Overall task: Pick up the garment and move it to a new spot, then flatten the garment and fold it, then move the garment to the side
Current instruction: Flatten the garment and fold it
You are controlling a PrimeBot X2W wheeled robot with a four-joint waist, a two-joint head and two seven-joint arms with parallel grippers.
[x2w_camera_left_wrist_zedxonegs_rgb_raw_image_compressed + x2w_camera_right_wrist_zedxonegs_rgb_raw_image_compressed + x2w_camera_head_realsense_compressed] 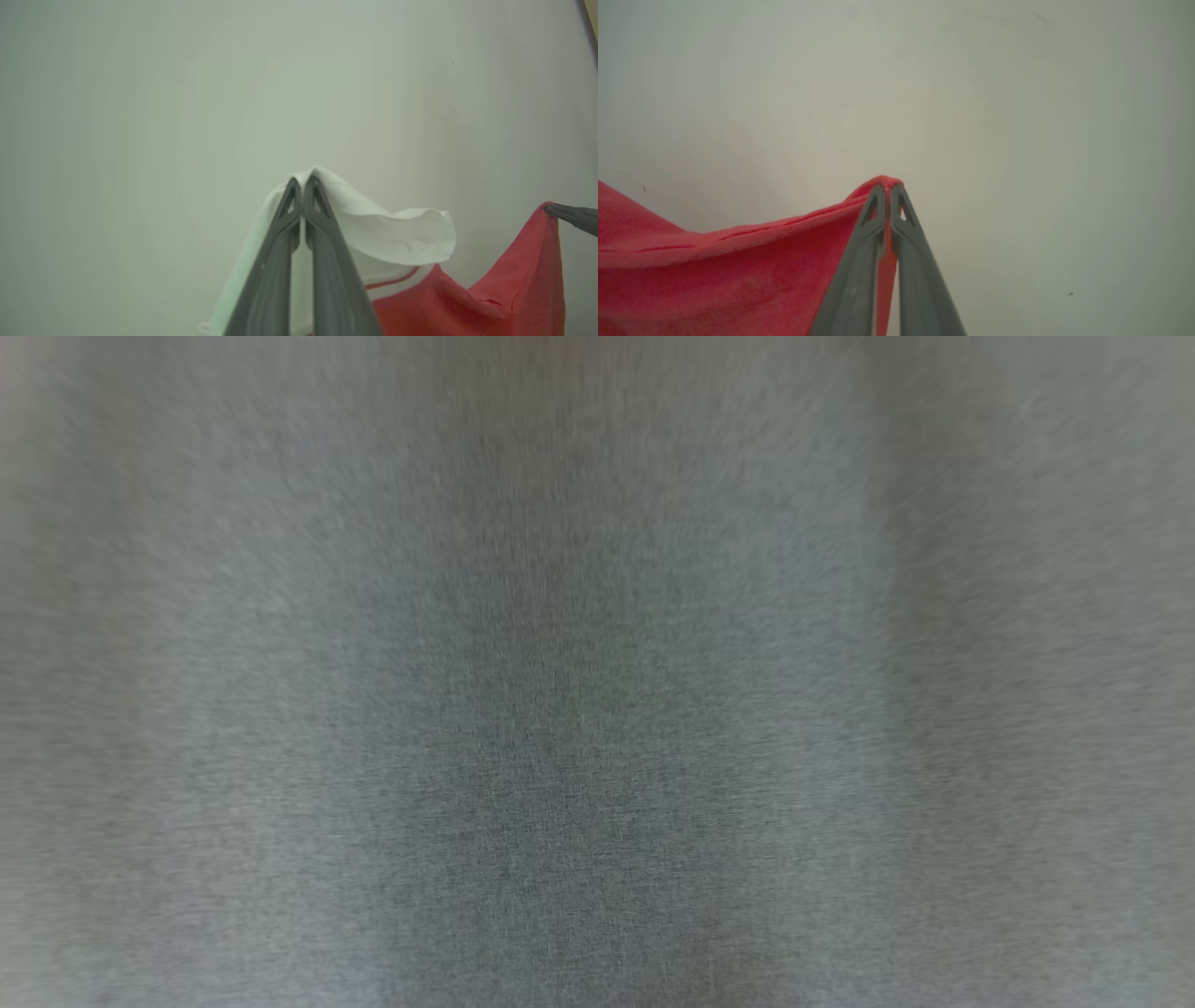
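Observation:
The garment is red cloth with a white part edged by a thin red stripe. In the left wrist view my left gripper [302,183] is shut on a white fold of the garment [392,228], lifted over a pale surface. The red part [467,308] sags to the right, where the other arm's dark fingertips [572,215] pinch its corner. In the right wrist view my right gripper [888,190] is shut on a red corner of the garment [714,270], and the cloth hangs away to the left.
A pale grey-white surface [187,116] lies behind the cloth in both wrist views. The head view is a blurred grey field [597,672] with nothing distinct. A dark edge [589,28] shows at the left wrist view's top right corner.

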